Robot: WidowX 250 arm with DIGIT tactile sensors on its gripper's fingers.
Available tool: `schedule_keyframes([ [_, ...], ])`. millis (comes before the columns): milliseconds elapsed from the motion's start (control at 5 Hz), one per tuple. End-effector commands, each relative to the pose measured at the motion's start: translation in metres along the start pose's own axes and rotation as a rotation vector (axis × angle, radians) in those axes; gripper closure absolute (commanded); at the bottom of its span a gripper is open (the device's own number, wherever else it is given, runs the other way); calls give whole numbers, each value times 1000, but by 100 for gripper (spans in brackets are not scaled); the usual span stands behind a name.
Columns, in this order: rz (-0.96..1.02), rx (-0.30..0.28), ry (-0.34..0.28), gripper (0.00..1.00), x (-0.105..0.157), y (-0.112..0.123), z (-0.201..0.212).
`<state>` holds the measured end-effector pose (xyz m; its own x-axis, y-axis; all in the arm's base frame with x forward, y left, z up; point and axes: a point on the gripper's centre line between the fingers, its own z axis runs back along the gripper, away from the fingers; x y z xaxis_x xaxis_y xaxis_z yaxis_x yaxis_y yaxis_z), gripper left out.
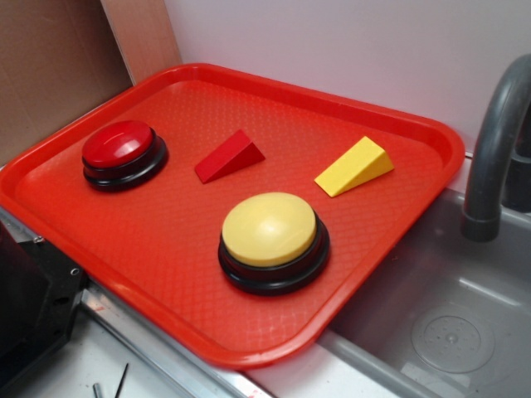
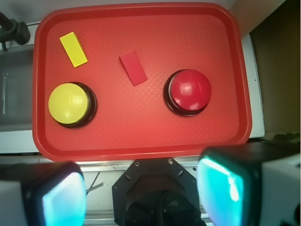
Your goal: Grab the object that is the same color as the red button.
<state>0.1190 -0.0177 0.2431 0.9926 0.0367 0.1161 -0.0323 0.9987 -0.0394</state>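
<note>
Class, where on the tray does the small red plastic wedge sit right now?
In the exterior view, the small red plastic wedge lies on the red tray, between the red dome button and the yellow wedge.

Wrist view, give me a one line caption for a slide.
Open gripper high above a red tray holding red wedge, red button, yellow wedge and yellow button.

A small red plastic wedge [image 2: 133,68] lies on the red textured tray [image 2: 141,136], between the round red-domed button [image 2: 189,90] and the yellow-domed button [image 2: 70,103].
</note>
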Motion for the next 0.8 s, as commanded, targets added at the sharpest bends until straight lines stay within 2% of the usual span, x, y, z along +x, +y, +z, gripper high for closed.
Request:
schedule_keyframes([
  [0, 0, 0, 0, 0, 0, 0, 0],
  [200, -39, -38, 4, 0, 14, -2, -16],
  [600, -144, -54, -5, 0, 55, -3, -64],
])
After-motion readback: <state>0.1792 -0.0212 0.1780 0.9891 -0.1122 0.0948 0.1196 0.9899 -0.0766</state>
